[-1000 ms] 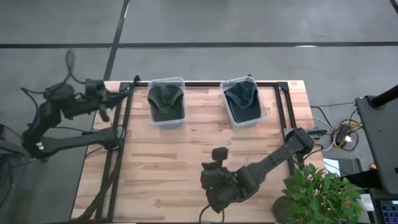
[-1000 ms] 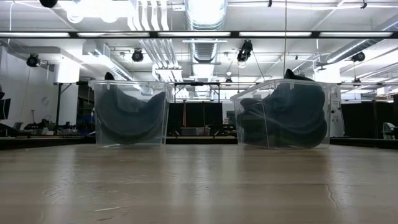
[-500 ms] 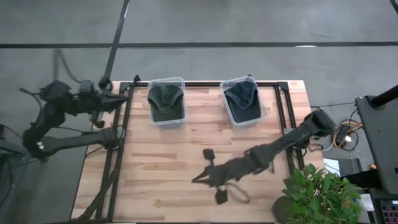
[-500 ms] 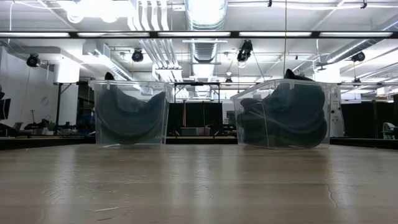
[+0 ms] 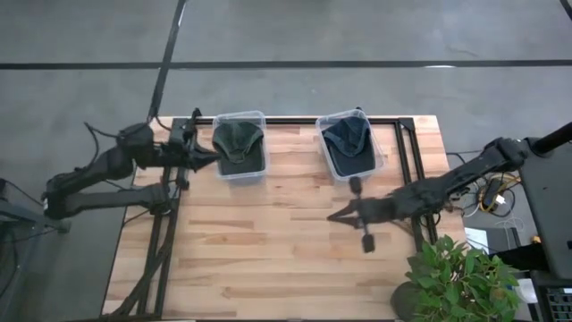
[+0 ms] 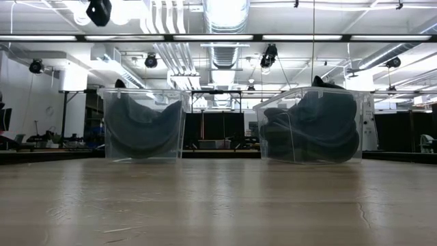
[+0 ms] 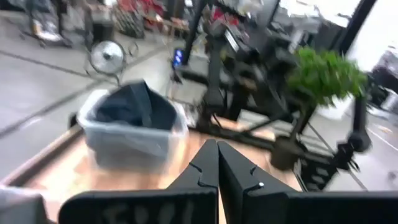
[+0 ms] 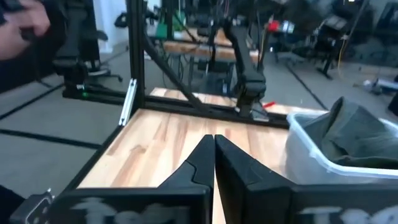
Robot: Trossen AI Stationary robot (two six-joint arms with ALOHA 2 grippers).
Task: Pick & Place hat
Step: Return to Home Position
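Two clear bins stand at the table's far edge. The left bin (image 5: 239,145) (image 6: 142,123) holds a dark green hat (image 5: 237,141) that reaches above its rim. The right bin (image 5: 349,143) (image 6: 315,126) holds a dark blue hat (image 5: 349,137) that reaches above its rim. My left gripper (image 5: 213,154) (image 7: 217,146) is shut and empty, level, just left of the left bin. My right gripper (image 5: 332,216) (image 8: 214,140) is shut and empty, above the table's middle, pointing left. The right wrist view shows the left bin (image 8: 348,146); the left wrist view shows the right bin (image 7: 134,124).
A black frame rail (image 5: 179,179) runs along the table's left side and another (image 5: 407,170) along its right. A potted plant (image 5: 456,277) stands at the near right corner. Bare wood (image 5: 250,250) lies between the bins and the near edge.
My right arm has swung up from the near edge and stretched out, carrying its shut gripper toward the far right, to the table's middle. My left arm has moved right from beyond the table's left edge toward the left bin. Both bins and hats stayed put.
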